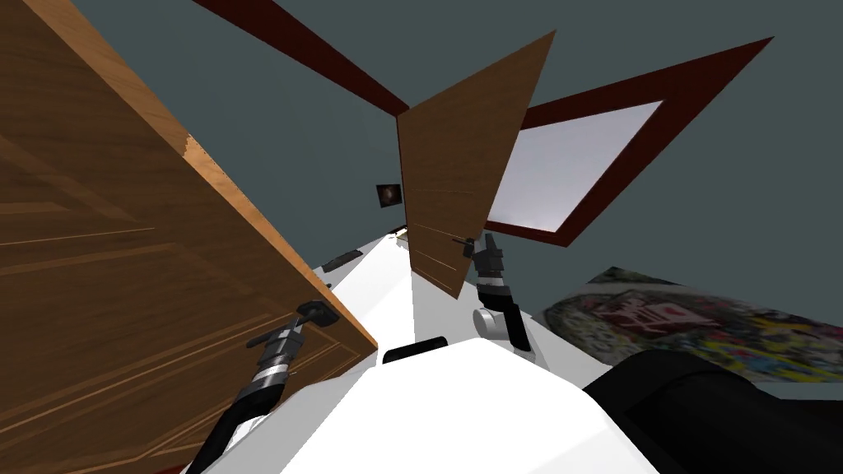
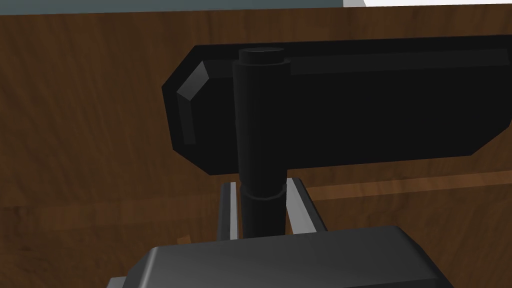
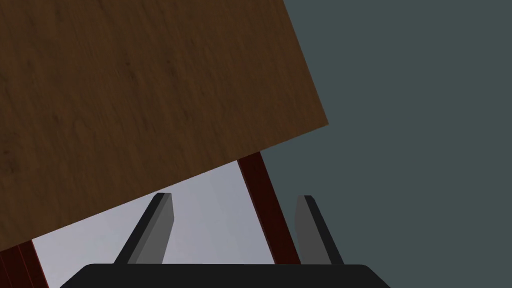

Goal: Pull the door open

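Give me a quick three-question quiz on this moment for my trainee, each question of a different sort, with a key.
1. True or false: the left gripper is shut on the black handle of a wooden door.
2. Pick one. The right gripper has its jaws: A) open, holding nothing; B) shut on a handle; C) shut on a door's edge.
3. Fill in: the frame seen between the right jaws is coloured ____.

Key: 1 true; 2 A; 3 dark red.
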Motion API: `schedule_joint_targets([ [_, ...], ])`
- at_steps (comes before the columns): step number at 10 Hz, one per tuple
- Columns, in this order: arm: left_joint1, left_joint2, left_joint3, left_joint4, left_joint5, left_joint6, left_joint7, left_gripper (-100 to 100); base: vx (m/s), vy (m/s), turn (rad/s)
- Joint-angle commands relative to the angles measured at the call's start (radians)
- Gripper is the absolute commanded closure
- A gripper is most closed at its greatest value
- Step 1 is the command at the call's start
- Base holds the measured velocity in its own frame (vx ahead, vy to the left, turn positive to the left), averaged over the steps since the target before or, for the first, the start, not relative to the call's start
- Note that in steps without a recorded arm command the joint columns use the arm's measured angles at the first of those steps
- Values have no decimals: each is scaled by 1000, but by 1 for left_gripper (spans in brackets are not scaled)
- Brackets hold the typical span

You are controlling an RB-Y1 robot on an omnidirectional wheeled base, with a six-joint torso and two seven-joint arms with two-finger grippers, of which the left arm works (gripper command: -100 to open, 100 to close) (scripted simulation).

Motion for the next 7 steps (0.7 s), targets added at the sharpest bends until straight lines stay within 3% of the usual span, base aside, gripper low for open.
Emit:
schedule_joint_targets([
  [1,5,14,-8,1,0,-15,11,100,-244,44,-160],
  [7,33,79,-52,5,-3,-73,57,100,-257,33,-155],
])
